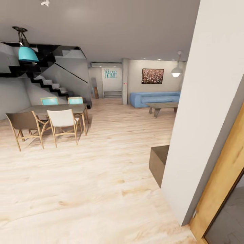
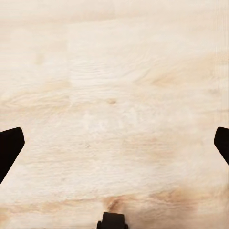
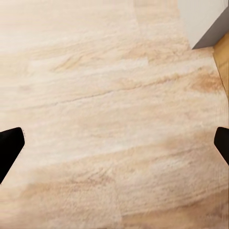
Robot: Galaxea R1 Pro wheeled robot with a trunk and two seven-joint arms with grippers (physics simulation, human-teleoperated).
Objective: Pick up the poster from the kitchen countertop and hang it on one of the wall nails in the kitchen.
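Poster work is not in reach yet: neither it nor the kitchen countertop lies before me, so I judge I am on my way through an open living space. Widest is the pale wooden floor (image 1: 84, 183), running far to a blue sofa (image 1: 154, 99) with a low table (image 1: 162, 106) before it. At the near right stands a white wall (image 1: 200, 112) with a wooden door frame (image 1: 223, 176) beside it. Left, a dining table (image 1: 56, 109) with chairs sits under a dark staircase (image 1: 47, 71). On the far wall hangs a wide reddish speckled picture (image 1: 152, 76), not my target. Both my pincers stand apart over bare floor, the left gripper (image 2: 114, 143) and right gripper (image 3: 114, 143) each holding nothing. I expect the framed sheet to be light, stiff and perhaps slippery; I would pinch one frame edge, gently.
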